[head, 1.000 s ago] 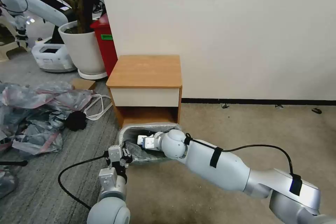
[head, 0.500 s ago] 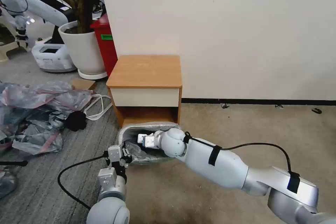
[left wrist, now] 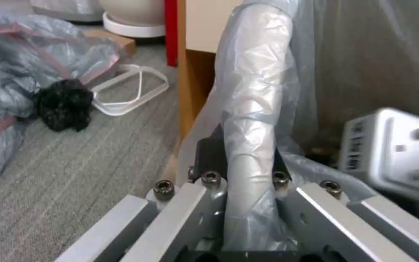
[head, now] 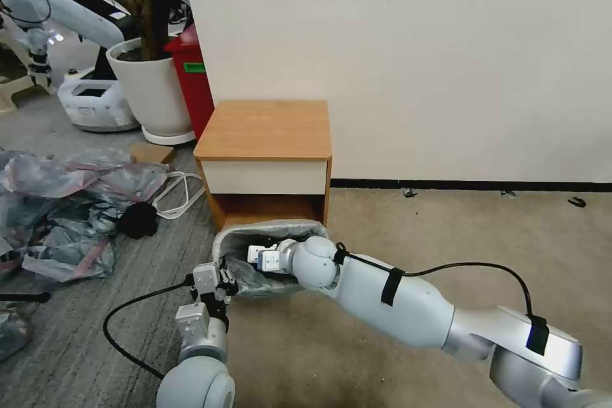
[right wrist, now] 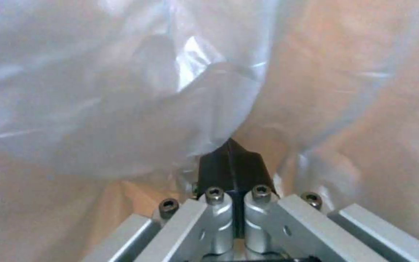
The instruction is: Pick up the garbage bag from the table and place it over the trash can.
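Beige carpet runs along a plain white wall, and against that wall stands the table, a small wooden one with an orange-brown top, a cream drawer front and a lower shelf. Its top is bare. Just in front of the table, on the floor, sits the trash can, lower than the table, with the garbage bag draped over its rim and sagging into the inside.

At the can's front left corner, the side away from the table, the left gripper straddles the bag-covered rim. In the left wrist view its fingers are nearly shut, one on each side of the wrapped rim, and whether they press on it cannot be told.

Inside the can, in front of the table's shelf, the right gripper reaches in from the right. The right wrist view shows its black fingers closed together, tips pushed against the thin plastic; no fold can be seen pinched between them.

Left of the table lie a heap of grey-pink plastic bags, a white plastic frame, a white plant pot and a red bin.
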{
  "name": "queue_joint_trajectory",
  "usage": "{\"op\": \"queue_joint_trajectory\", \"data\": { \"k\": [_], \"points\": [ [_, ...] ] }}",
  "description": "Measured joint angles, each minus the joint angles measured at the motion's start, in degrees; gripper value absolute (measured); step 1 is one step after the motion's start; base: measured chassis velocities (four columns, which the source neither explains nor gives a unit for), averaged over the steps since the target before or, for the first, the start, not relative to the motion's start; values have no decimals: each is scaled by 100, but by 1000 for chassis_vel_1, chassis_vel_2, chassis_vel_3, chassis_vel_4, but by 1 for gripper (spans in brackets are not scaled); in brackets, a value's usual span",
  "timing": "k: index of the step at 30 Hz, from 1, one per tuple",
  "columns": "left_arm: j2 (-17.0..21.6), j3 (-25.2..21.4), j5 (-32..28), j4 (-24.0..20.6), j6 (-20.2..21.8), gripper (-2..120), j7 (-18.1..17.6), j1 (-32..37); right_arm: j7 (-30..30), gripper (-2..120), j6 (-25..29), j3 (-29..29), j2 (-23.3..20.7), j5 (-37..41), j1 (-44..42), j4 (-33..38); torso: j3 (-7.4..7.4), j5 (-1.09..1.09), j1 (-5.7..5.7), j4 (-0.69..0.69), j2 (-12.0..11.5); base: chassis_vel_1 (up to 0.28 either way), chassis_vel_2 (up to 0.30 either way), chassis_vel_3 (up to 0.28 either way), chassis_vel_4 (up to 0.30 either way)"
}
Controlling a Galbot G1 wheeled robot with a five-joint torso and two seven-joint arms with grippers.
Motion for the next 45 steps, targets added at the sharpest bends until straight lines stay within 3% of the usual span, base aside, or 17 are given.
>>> {"op": "queue_joint_trajectory", "data": {
  "k": [18,25,30,34,35,38,40,44,45],
  "points": [
    [137,-147,-630,170,192,3,-273,-241,15,0,-30,-4,-504,204,40,974,0,1,0,0,0,0,0,0,0],
    [237,-186,-956,360,303,3,-399,-449,11,0,-32,32,-1081,507,94,1881,0,1,0,0,0,0,0,0,0],
    [330,-245,-1117,419,339,3,-435,-522,6,0,55,310,-1725,776,26,2555,0,0,0,1,0,0,0,0,0],
    [387,-220,-1569,363,496,3,-608,-527,49,0,384,1623,-2352,992,-620,3214,0,2,0,0,0,0,0,0,0],
    [387,-220,-1569,363,496,3,-608,-527,49,0,384,1623,-2352,992,-620,3214,0,2,0,0,0,0,0,0,0],
    [438,-97,-2064,181,763,3,-757,-528,326,0,673,2984,-2609,1310,-1374,3466,0,3,0,-2,0,0,0,0,0],
    [470,-49,-2322,113,903,3,-839,-531,478,0,778,3317,-2637,1443,-1548,3469,-1,1,-1,-2,0,0,0,0,0],
    [601,135,-3162,-44,1352,3,-1076,-572,1491,0,1143,4515,-2630,2532,-2176,3351,0,2,0,0,0,0,0,0,0],
    [601,135,-3162,-44,1352,3,-1076,-572,1491,0,1143,4515,-2630,2532,-2176,3351,0,2,0,0,0,0,0,0,0]
  ]
}}
